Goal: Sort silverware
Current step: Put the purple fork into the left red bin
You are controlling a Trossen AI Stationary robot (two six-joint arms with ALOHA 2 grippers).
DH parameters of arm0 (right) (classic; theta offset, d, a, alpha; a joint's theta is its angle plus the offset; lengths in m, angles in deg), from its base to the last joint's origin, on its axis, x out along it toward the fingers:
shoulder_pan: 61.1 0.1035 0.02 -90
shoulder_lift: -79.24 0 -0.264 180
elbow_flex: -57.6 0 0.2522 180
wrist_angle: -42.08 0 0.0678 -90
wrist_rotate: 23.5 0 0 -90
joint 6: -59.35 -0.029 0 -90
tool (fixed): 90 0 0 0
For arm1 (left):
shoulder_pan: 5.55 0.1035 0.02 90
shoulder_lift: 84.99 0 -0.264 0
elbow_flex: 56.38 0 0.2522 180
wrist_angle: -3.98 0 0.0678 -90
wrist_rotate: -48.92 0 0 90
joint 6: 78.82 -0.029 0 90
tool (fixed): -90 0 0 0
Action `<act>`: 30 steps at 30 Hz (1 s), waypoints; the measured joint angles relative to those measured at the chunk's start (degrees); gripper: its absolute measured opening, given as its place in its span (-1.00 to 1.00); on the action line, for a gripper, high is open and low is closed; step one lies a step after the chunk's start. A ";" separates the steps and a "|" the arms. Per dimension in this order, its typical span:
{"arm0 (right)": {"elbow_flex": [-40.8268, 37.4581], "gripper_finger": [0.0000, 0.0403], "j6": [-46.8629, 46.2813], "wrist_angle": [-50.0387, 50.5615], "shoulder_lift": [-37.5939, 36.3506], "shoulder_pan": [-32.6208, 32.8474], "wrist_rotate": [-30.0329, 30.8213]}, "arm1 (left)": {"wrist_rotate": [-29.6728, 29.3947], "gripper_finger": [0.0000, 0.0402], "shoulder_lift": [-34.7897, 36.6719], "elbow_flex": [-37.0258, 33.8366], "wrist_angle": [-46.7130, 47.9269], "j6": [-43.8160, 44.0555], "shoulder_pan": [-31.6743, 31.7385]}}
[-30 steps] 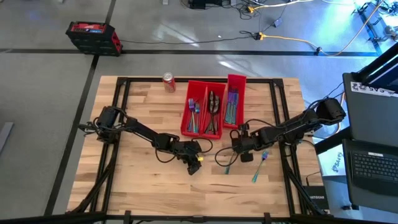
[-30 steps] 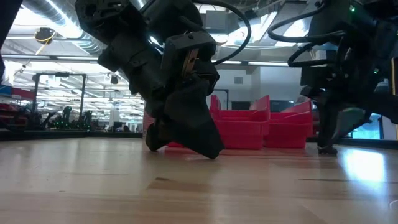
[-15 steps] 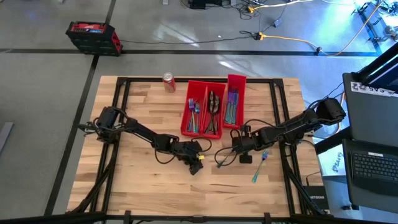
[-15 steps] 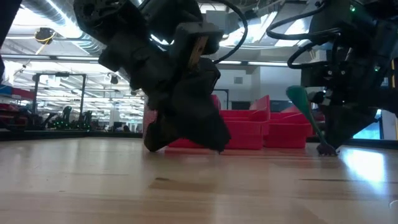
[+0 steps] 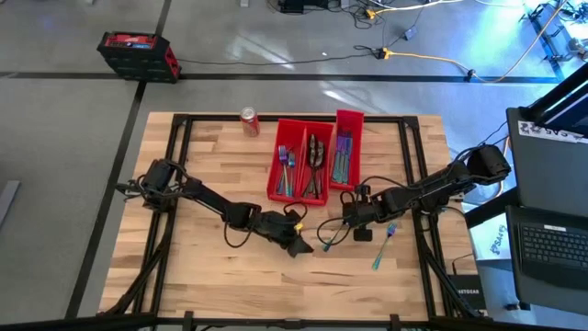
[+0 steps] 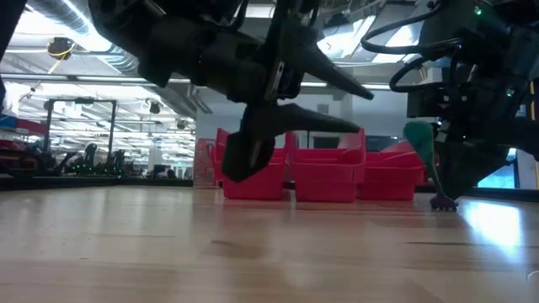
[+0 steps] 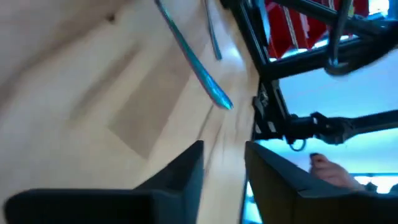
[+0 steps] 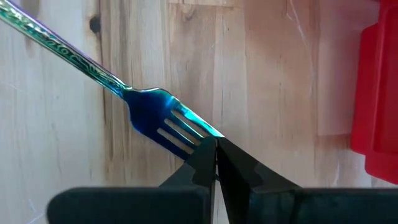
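The right gripper (image 8: 214, 149) sits low over the wooden table (image 5: 202, 156), just in front of the three red bins (image 5: 315, 161), and its two dark fingers are pressed together on the tines of an iridescent blue fork (image 8: 146, 115). The fork's patterned handle runs away from the fingertips at a slant; in the low view it stands tilted off the wood, its tip angled up. Beside this gripper, on the side away from the bins, a second teal utensil (image 5: 384, 246) lies flat on the table, apart from the fingers. The left gripper (image 5: 299, 245) is near the middle of the table, just across from the right one, with its fingers (image 6: 324, 71) parted and nothing between them; in the low view they point sideways above the wood without touching it. Ahead of its fingertips, in the left wrist view, a slim teal utensil (image 7: 193, 62) slants over the wood, though whether it rests there cannot be told. Behind both grippers the bins already hold sorted silverware (image 5: 314, 158): teal pieces in the outer two, darker pieces in the middle one. A red soda can (image 5: 249, 120) stands on the table just beside the bins, on the left arm's side.
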 joint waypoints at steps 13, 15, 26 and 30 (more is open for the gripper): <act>0.00 -1.00 1.36 -0.09 0.00 0.00 0.02 | -2.93 0.59 0.02 0.00 0.18 16.38 -1.15; 0.00 -1.00 1.18 -0.09 0.00 0.00 0.02 | -2.91 0.67 0.02 0.02 0.31 20.48 -1.50; 0.00 -1.00 1.31 -1.23 0.00 0.00 0.66 | 0.31 0.73 0.02 0.04 0.57 42.79 -0.37; 0.00 -1.00 0.92 -1.81 0.00 0.00 2.49 | 0.62 0.73 0.07 0.07 2.09 40.90 1.09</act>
